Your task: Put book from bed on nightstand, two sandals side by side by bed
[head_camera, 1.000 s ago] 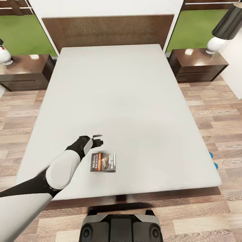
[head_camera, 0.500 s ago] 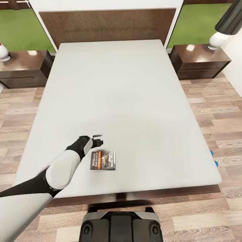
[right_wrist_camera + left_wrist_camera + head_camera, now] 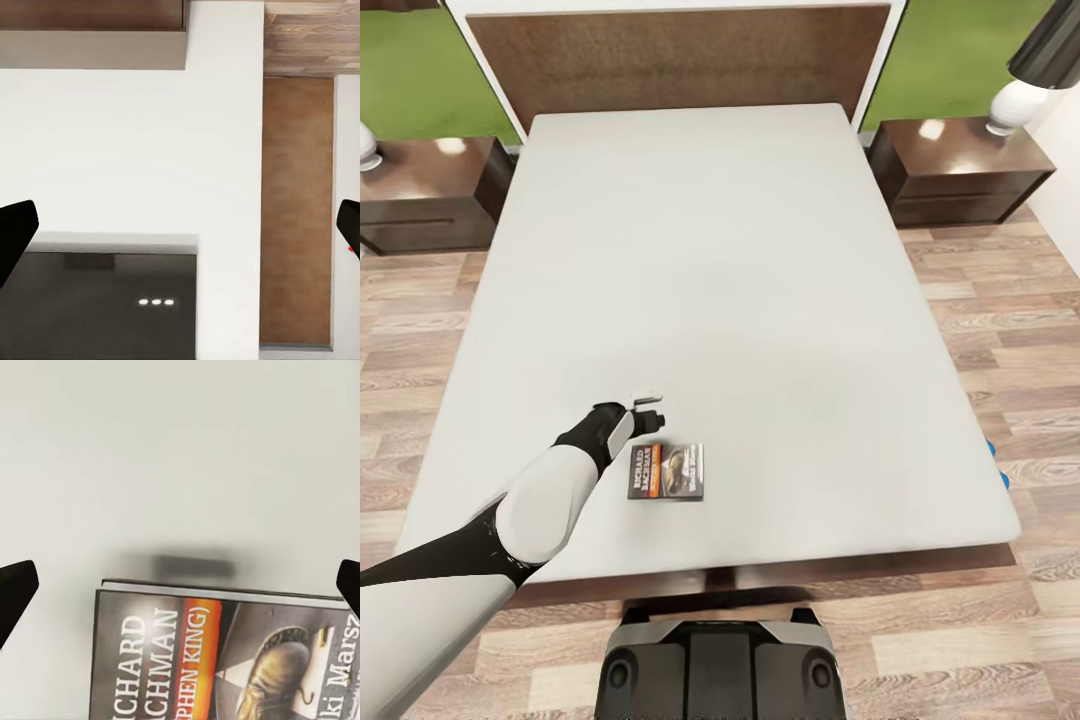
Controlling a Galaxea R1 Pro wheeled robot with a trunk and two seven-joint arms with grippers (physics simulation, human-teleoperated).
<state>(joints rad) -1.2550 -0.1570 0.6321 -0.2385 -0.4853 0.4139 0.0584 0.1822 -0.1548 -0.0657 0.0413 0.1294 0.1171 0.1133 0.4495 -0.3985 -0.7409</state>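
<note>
The bed (image 3: 740, 280) has a plain pale grey mattress on a dark brown frame, with the headboard (image 3: 675, 55) along its far edge. The book (image 3: 666, 472) lies flat on the mattress near the foot edge, just left of the middle, cover up, its orange band and white lettering showing. The bed stands on a wood-plank floor (image 3: 1000, 290). Two nightstands, one (image 3: 425, 195) left and one (image 3: 965, 170) right, stand on the floor beside the head corners. Bits of blue sandals (image 3: 997, 465) show on the floor at the bed's right edge, near the foot.
</note>
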